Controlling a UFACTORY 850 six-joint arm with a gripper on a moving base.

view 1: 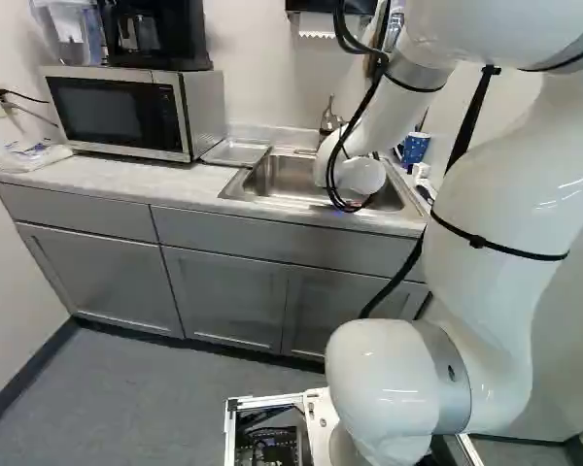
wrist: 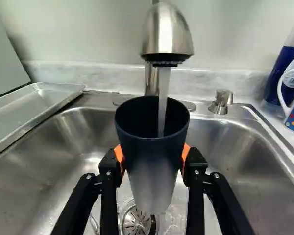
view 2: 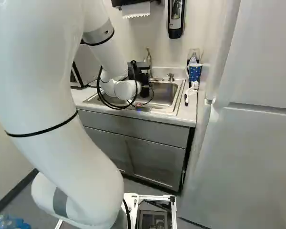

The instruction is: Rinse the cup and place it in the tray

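the gripper (view 2: pixel 142 76), cup-wide, clamps the cup (wrist: pixel 152 152). sink edges (wrist: pixel 262 126) lie well off either side; the faucet (wrist: pixel 166 36) crowds close ahead.

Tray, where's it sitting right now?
Left base view: the metal tray is on the counter, between the microwave on its left and the sink on its right, right beside the sink.

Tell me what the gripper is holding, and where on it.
The gripper holds the dark cup, upright, by its sides below the rim, one orange pad on each side.
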